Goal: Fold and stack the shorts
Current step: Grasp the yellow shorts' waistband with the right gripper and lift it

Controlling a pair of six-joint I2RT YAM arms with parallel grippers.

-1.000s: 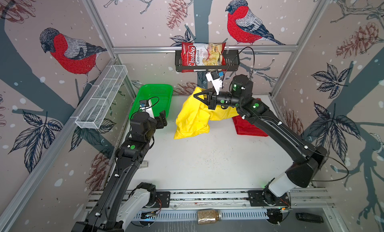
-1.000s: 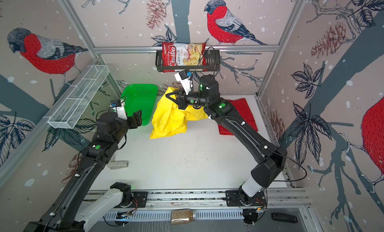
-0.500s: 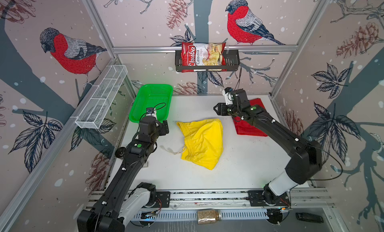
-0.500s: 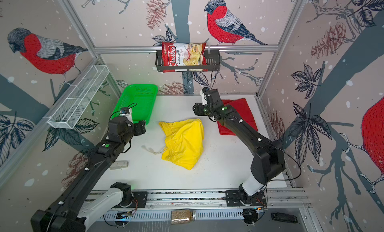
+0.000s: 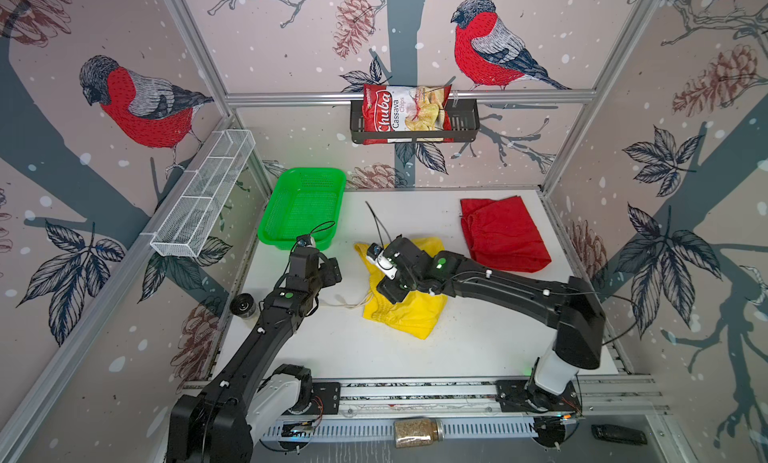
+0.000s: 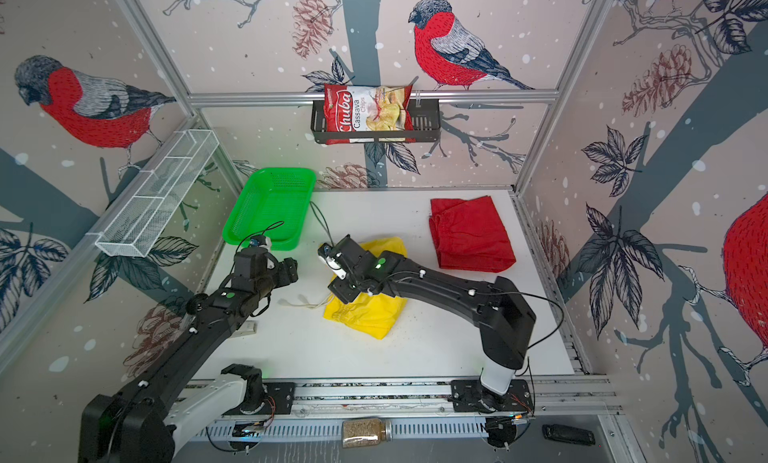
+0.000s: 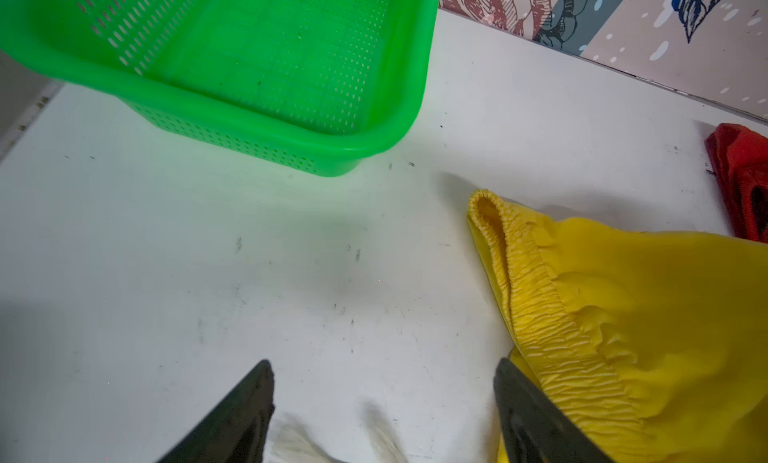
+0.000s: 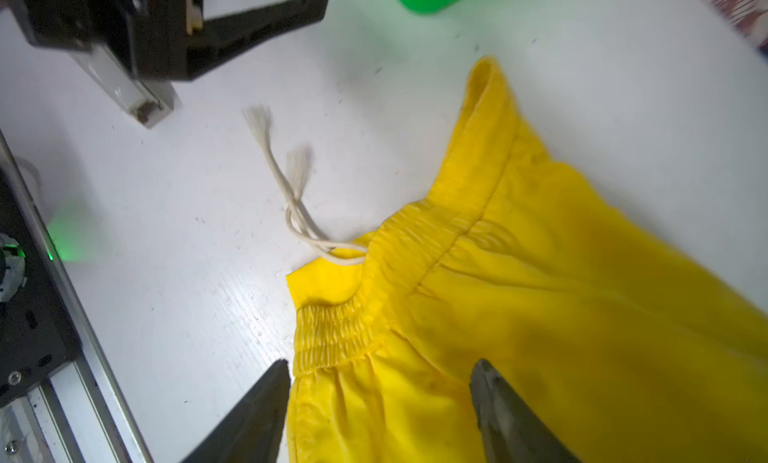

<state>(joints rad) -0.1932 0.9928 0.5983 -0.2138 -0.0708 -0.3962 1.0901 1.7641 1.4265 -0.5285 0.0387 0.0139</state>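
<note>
- A white counter (image 5: 374, 353) inside a booth papered with bullfinches, with one black robot arm on each side.
- The yellow shorts (image 5: 409, 315) lie crumpled near the middle of the counter. They are loosely bunched, not neatly folded.
- Their gathered elastic waistband (image 8: 332, 340) faces the left arm. A pale drawstring (image 8: 299, 207) with frayed ends trails from it onto the bare counter.
- The red shorts (image 5: 503, 232) lie flat in a rough folded rectangle at the far right corner, well apart from the yellow pair and with nothing stacked on them.
- A green mesh basket (image 5: 270, 211) sits at the far left, holding nothing that can be seen.
- The right gripper (image 8: 380, 363) hovers low over the yellow shorts near the waistband. Its jaws are spread and grasp nothing.
- The left gripper (image 7: 382, 363) is released too, with its jaws wide apart over bare counter just beside the waistband. The drawstring ends lie just below it.
- The cloth looks thin, light and limp, so it will probably sag, drape and slide rather than hold a shape.
- The ribbed waistband is the thickest and firmest part, and so likely the surest place to pinch, ideally at its two ends, one per gripper.
- The drawstring is a poor hold, since pulling it would likely cinch the waist or snag.
</note>
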